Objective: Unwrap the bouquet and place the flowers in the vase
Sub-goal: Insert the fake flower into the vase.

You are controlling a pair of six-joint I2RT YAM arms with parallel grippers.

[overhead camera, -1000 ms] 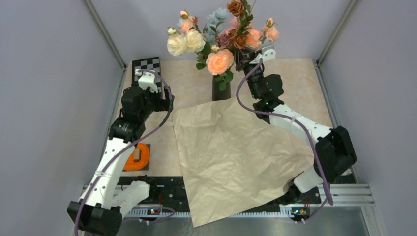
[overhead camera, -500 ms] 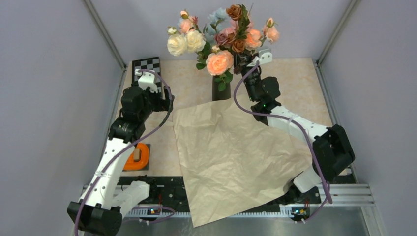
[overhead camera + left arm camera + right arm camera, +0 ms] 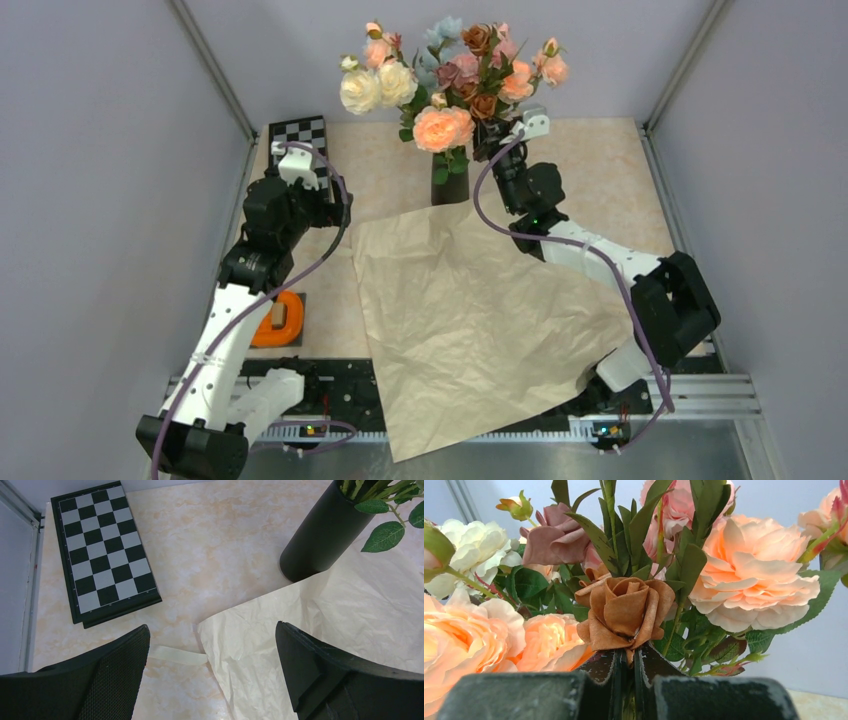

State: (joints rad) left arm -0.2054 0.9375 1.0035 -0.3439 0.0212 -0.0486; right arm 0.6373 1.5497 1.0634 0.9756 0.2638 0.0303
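1. We see the flowers point(image 3: 440, 95) standing as one bunch in the vase point(image 3: 450, 180) at the far middle of the table, stems down inside the black neck and heads spread above it.
2. The right gripper point(image 3: 626, 665) is pinched nearly closed just under a brown rose point(image 3: 624, 610). We judge it to be holding that stem, though the stem itself is hidden between the fingers.
3. The wrapping paper point(image 3: 470, 320) lies opened out flat in front of the vase, its far corner touching the vase's foot. We count the unwrapping as done.
4. The left gripper point(image 3: 210, 670) hangs spread wide and empty over the paper's left corner, near the chessboard point(image 3: 102, 555).
5. What is left, as we judge it: let go of the stem and draw the right arm clear without tipping the bunch.
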